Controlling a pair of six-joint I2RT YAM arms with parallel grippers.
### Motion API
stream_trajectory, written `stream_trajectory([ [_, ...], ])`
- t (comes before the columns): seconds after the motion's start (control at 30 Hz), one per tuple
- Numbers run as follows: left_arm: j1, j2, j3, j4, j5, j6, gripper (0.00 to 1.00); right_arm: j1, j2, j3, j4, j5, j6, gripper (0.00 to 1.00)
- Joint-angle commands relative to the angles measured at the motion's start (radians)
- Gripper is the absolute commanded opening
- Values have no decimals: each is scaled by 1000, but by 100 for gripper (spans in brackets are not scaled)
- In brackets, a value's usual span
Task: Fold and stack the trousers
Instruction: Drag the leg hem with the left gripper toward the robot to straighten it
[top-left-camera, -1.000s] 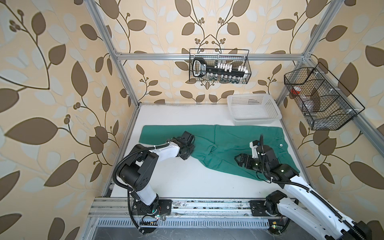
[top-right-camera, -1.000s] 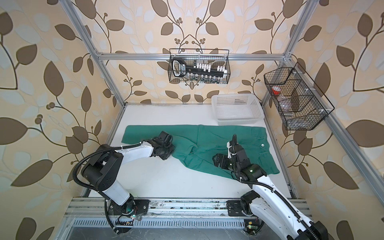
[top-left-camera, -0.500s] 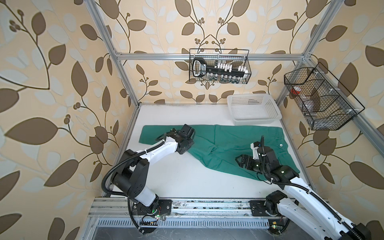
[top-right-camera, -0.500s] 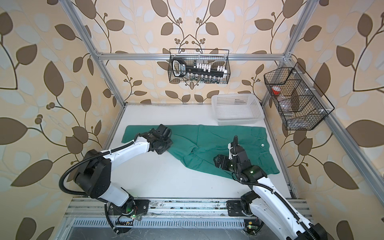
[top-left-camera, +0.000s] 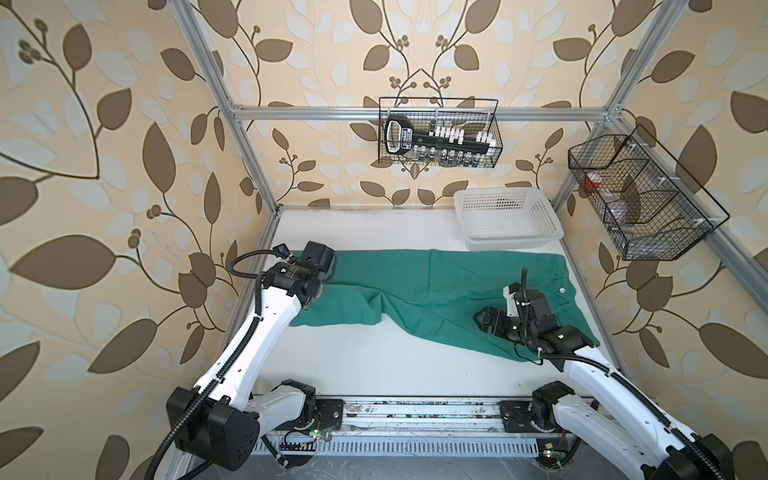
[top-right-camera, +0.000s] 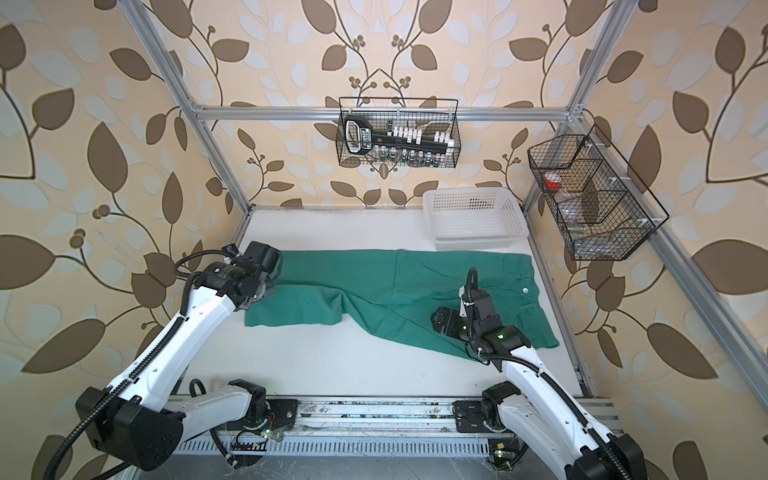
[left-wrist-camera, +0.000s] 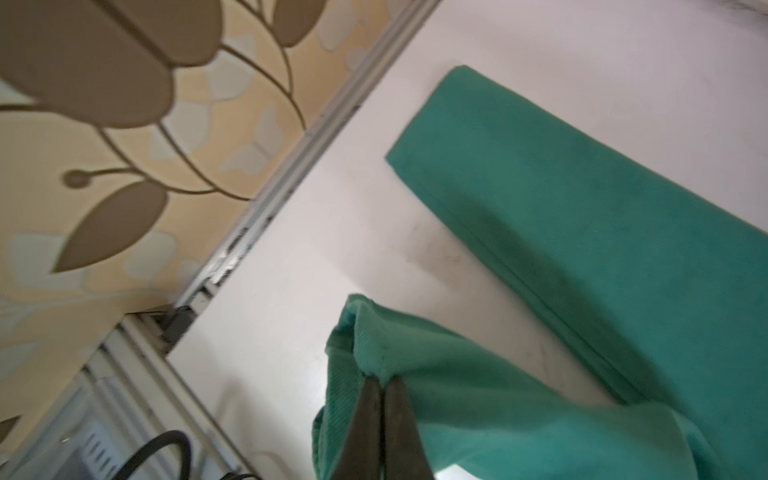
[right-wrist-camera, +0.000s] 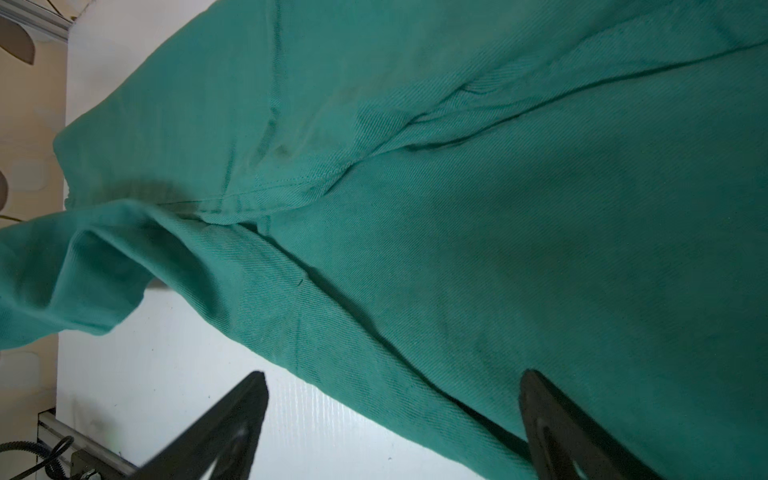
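Step in hand looked like squaring up the 2 legs before the 1st fold. The trousers (top-left-camera: 436, 286) lay flat across the counter (top-left-camera: 374, 365), with the button (top-left-camera: 562, 291) end on the right, just in front of the white basket (top-left-camera: 505, 243), and the legs running off to the left.

The left gripper (left-wrist-camera: 384, 380) was pressed together on the hem corner of the near leg (top-left-camera: 340, 316), holding it a bit off the counter. The far leg (left-wrist-camera: 582, 208) was lying flat beside it, apart. The right gripper (right-wrist-camera: 392, 374) was spread wide and empty, hovering low over the seat area by the trousers' near edge.

Compared with 1 second back, the left gripper had travelled left and toward the back wall. That dragged the near leg out long, where it had been bunched up near the middle. The right one had barely budged.

My guess for the next move: carry that hem over onto the far leg's hem so the edges line up. Let go only once it's flat, maybe with the right gripper pinning the seat so nothing slides.
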Motion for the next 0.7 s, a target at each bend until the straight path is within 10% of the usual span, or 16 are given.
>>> stream_trajectory([
  [0.0,103,-29,-16,-75,-157,99,0,-5,1,-2,-17,-14,-22,95],
  [0.23,306,49,4,36,-204,249,0,-4,5,-9,-83,28,-24,95],
  [0.67,321,-13,-124,83,-46,159,3,-4,6,-38,-89,48,-8,94],
])
